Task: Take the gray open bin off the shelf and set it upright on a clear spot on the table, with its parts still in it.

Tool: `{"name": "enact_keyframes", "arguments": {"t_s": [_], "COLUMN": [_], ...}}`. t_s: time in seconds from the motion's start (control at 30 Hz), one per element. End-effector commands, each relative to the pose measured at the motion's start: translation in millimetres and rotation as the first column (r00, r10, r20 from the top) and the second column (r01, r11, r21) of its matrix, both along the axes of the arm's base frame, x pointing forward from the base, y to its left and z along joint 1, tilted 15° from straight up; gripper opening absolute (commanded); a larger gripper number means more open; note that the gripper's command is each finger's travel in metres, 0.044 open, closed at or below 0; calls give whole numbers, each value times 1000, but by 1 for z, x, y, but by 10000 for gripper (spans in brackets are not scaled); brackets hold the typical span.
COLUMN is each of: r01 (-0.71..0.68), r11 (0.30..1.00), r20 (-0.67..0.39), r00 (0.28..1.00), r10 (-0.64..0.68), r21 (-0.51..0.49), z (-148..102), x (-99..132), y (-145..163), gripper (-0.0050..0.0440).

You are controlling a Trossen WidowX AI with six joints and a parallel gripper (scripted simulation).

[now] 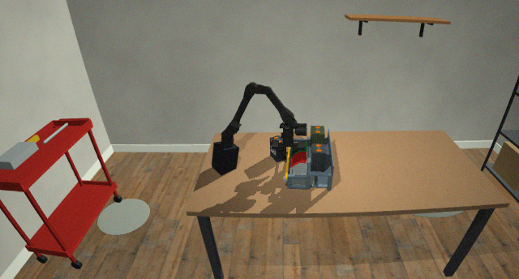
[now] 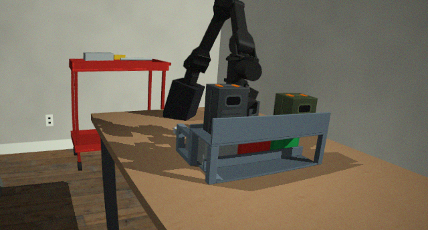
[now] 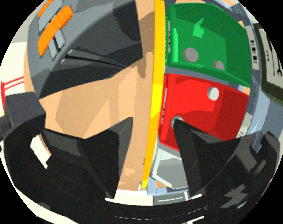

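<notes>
Okay, jaws first: gripper [image 3: 152, 125] is released, fingers parted about halfway, nothing gripped. In the wrist view a yellow strip [image 3: 156, 83] along the shelf's front runs between them, touching neither.

Gray open bin [image 3: 166, 164] sits in the lower level of the blue-gray shelf [image 2: 267, 126], at the end of a row beside the red bin [image 3: 205, 106], with the green bin [image 3: 205, 39] after that. Only a sliver of gray shows under the right finger; I can't see its parts.

My read: approach stage, bin not yet grasped. To do it well I'd shift the gripper along the row until it centres on the gray bin's front wall, clamp that wall, then draw it out level so nothing spills.

Edges: the yellow strip and the shelf's upper board [image 2: 231, 131] leave a low slot. A dark box [image 1: 276, 147] stands near the gripper on the table [image 1: 405, 169]. Open room looks best on the tabletop well away from the shelf.
</notes>
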State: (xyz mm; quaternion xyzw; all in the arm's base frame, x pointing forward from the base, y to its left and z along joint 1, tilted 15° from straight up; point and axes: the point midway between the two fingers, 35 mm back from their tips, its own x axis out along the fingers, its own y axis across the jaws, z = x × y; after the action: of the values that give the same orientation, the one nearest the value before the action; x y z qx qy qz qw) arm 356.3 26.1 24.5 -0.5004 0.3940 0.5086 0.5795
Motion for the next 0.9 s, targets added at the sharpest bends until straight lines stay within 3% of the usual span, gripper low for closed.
{"name": "enact_keyframes", "arguments": {"t_s": [0.0, 0.87], "r01": [5, 5], "r11": [1000, 1000], "r20": [28, 27], "r00": [1000, 1000], "r10": [-5, -5], "r21": [-1, -1], "z": [12, 15], "x": [4, 3], "y": [-1, -2], "gripper": [210, 210]}}
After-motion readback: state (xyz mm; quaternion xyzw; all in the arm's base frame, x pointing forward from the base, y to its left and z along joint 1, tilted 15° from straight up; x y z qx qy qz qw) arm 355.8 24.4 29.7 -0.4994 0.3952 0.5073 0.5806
